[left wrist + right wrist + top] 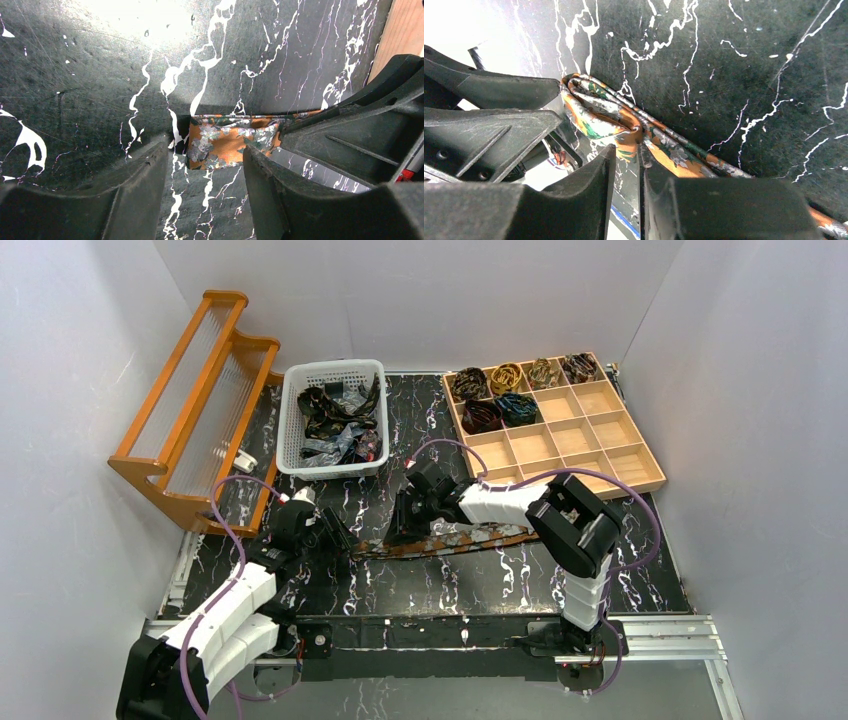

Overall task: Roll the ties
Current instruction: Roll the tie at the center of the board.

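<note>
A rust-orange tie with grey mottling (455, 540) lies flat across the black marble table, running left to right. My right gripper (402, 525) is at its left part. In the right wrist view the right gripper (628, 147) is closing on a fold of the tie (596, 115), which loops over once ahead of the jaws. My left gripper (340, 538) is just left of it, low over the table. In the left wrist view the left gripper (204, 150) is open, and the tie's end (225, 142) lies flat just beyond its fingertips. The right gripper's black body (350, 135) presses on the tie at the right.
A white basket (370, 368) at the back holds several loose ties (335, 420). A wooden compartment tray (600, 435) at back right holds several coiled ties (505, 390) in its far cells. A wooden rack (195, 410) stands at back left.
</note>
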